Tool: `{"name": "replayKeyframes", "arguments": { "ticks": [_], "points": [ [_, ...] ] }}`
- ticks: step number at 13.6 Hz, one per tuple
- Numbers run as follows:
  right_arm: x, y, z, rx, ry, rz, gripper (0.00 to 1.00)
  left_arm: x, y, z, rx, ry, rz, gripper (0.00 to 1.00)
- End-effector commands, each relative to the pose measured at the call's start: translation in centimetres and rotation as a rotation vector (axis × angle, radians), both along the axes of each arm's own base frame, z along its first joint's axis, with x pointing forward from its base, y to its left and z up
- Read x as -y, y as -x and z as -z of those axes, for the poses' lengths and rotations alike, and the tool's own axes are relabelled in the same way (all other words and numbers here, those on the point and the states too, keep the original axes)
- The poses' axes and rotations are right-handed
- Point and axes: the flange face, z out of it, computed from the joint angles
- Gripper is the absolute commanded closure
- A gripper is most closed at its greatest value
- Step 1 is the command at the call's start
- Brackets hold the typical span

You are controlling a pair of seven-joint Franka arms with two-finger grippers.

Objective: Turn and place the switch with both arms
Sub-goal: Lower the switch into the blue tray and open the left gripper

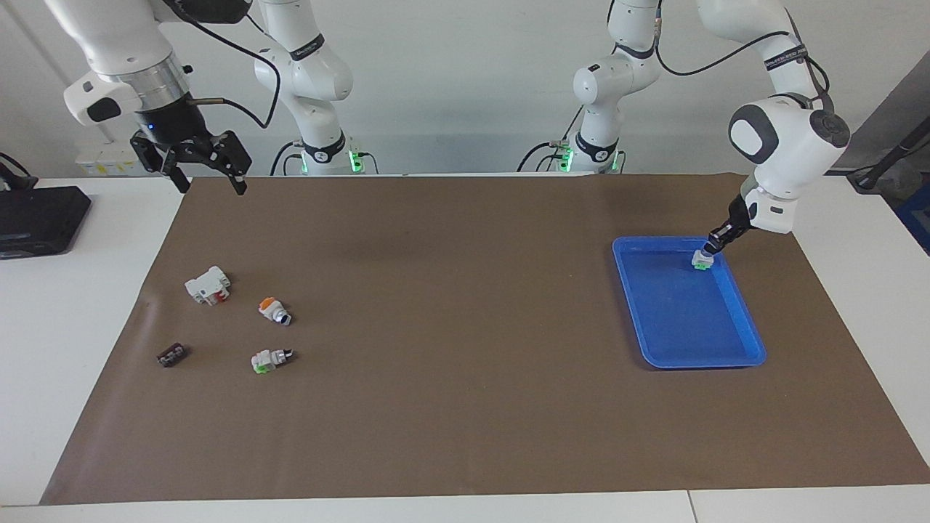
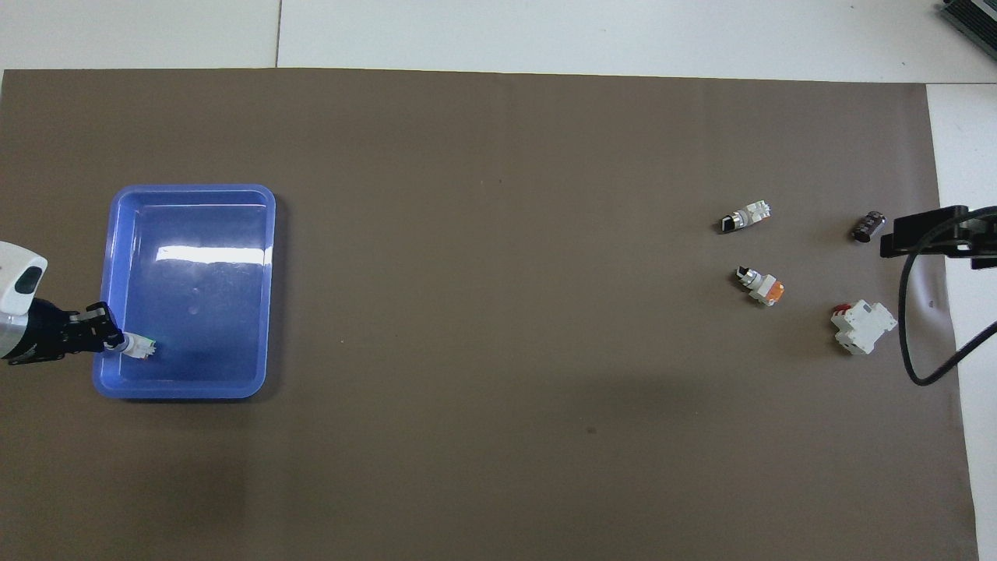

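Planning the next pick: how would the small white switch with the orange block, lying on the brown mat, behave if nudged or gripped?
The white switch with the orange block looks like rigid plastic, so probably stiff and light. It lies on its side, and its rounded black-tipped end may let it roll or pivot. Being small, it could slip from the fingers.

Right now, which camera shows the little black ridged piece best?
The overhead view shows the small black ridged piece best: it lies in plain sight on the brown mat, and its whole outline shows. The facing view shows the same piece lower and slantwise, as a dark block.
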Motion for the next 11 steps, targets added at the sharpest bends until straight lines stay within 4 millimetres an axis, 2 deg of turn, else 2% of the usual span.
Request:
{"name": "replayKeyframes", "arguments": {
  "ticks": [1,3,4,6,8,10,11],
  "points": [
    [0.6,0.0,0.5,-0.032,0.015,0.024,0.00,1.1,-2.9,-3.1,-0.011,-0.006,0.055,0.34],
    [-0.6,0.3,1.3,-0.050,0.024,-0.001,0.00,3.7,-6.4,-6.8,-0.013,0.006,0.112,0.32],
    [0.2,0.2,1.4,-0.046,0.033,0.004,0.00,5.9,-8.0,-8.7,-0.020,0.012,0.155,0.32],
    [1.5,0.2,1.5,-0.042,0.033,0.007,0.00,9.0,-10.3,-12.0,-0.019,0.021,0.215,0.32],
    [2.3,0.3,1.5,-0.054,0.028,0.018,0.00,13.1,-11.1,-14.0,-0.040,0.028,0.288,0.32],
    [1.3,0.3,1.6,-0.072,0.034,0.001,0.00,16.7,-10.8,-15.1,-0.051,0.028,0.347,0.31],
    [0.2,0.3,1.6,-0.072,0.041,-0.017,0.00,17.8,-10.6,-15.8,-0.047,0.025,0.366,0.30]
  ]
}}
